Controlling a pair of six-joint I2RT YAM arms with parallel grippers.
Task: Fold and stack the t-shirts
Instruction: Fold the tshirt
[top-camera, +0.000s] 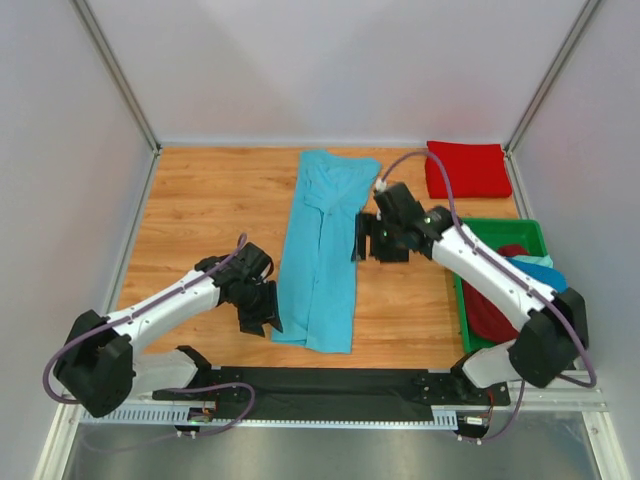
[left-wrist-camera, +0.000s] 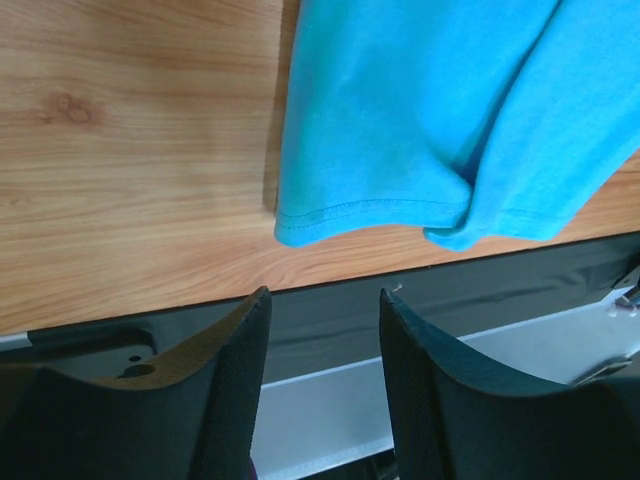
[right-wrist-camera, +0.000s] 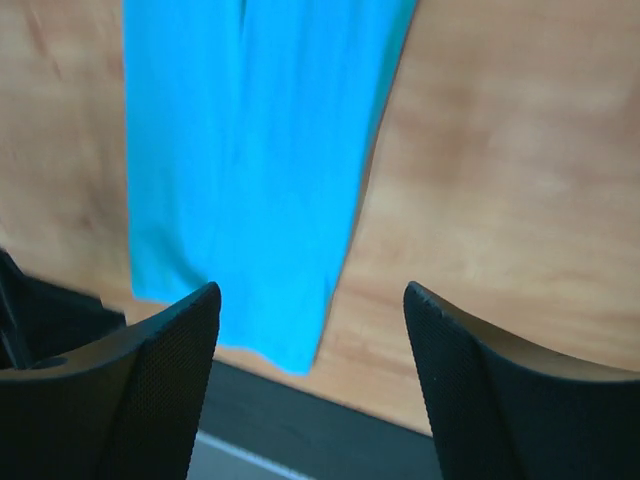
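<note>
White walls and metal corner posts close in a wooden desk (top-camera: 210, 200). The left arm (top-camera: 170, 300) stretches low from the near left corner, its wrist turned toward the middle. The left jaws stand partly apart and hold nothing, just beside the near left edge of the turquoise shirt (top-camera: 322, 250). In the left wrist view the shirt's hem (left-wrist-camera: 370, 212) lies past the fingertips, not between them.

The right arm (top-camera: 490, 270) reaches from the near right corner over the green tray (top-camera: 490, 226). The right jaws are wide and empty at the shirt's right edge, about halfway along it. They do not touch the cloth.

The turquoise shirt lies flat as a long narrow strip running from the far side to the near edge. A folded red shirt (top-camera: 467, 170) sits in the far right corner. In the tray lie a dark red shirt (top-camera: 485, 312) and a blue shirt (top-camera: 540, 265), partly hidden by the right arm.
</note>
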